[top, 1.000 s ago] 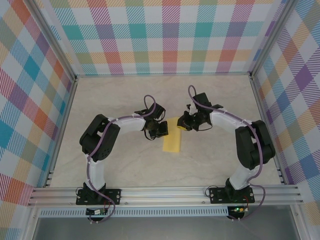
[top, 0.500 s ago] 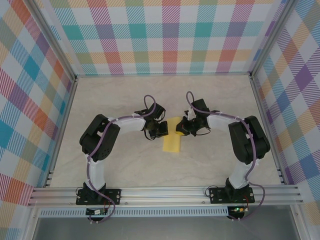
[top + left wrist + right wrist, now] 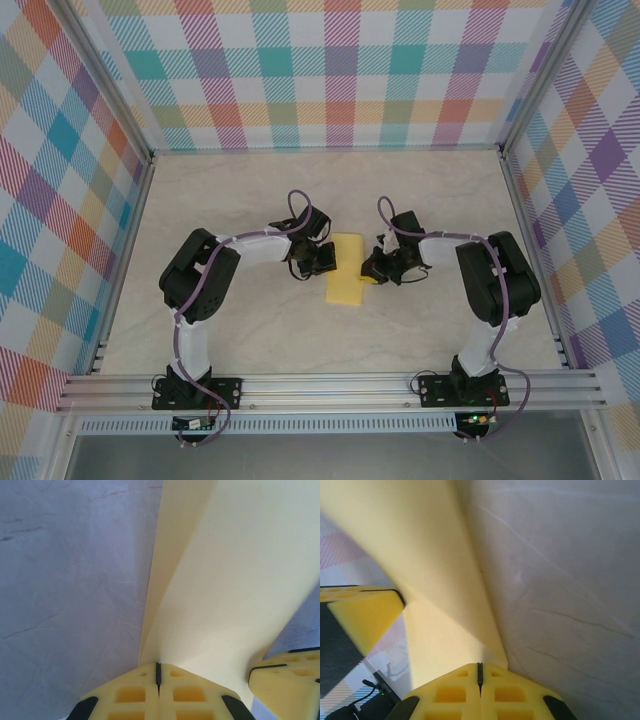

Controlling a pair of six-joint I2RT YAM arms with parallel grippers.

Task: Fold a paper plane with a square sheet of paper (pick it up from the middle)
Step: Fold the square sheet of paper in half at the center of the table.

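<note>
Square sheet of paper [image 3: 345, 287], yellow, folded to a narrow strip, lies mid-desk, its long side running from near to far. Left gripper [image 3: 327, 262] has its jaws together, pinching the strip's left edge. Right gripper [image 3: 365, 272] has its jaws together on the right edge, opposite. In the wrist views the paper rises tented off the closed fingertips [image 3: 145, 692]. Both grippers crowd the sheet's sides. Desk [image 3: 250, 330] is pale beige and marbled, with an aluminium rail [image 3: 330, 385] along its near edge. Checked multicolour walls [image 3: 340, 70] stand on three sides.

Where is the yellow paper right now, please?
In the top external view, the yellow paper is at the middle of the table, the left hand shut on its left edge and the right hand on its right.
</note>
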